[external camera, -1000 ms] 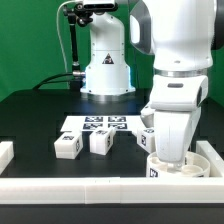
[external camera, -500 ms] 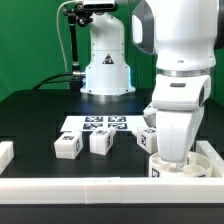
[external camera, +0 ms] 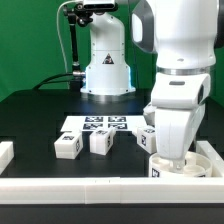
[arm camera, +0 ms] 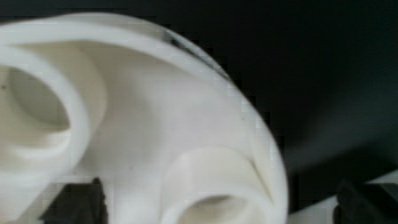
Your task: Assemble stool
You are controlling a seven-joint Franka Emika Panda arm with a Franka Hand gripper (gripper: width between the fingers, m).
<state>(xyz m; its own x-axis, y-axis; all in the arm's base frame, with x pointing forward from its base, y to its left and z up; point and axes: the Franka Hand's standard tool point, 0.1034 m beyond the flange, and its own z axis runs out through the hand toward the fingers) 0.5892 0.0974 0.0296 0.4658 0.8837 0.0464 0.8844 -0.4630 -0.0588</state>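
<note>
The stool's round white seat (external camera: pixel 160 166) lies in the front corner at the exterior view's right, against the white border bars. My gripper (external camera: pixel 166 156) reaches straight down onto it. In the wrist view the seat (arm camera: pixel 160 110) fills the left and middle of the picture, showing its round sockets. The gripper (arm camera: pixel 217 203) is open, with its dark fingertips (arm camera: pixel 71 203) on either side of the seat's rim and a dark gap beside the far finger. Two blocky tagged legs (external camera: pixel 68 146) (external camera: pixel 101 142) stand on the black table. A third leg (external camera: pixel 147 137) stands just beside my hand.
The marker board (external camera: pixel 98 124) lies flat behind the legs. White border bars run along the front (external camera: pixel 90 186), at the exterior view's left (external camera: pixel 6 153) and at its right (external camera: pixel 212 157). The robot's white base (external camera: pixel 107 70) stands at the back.
</note>
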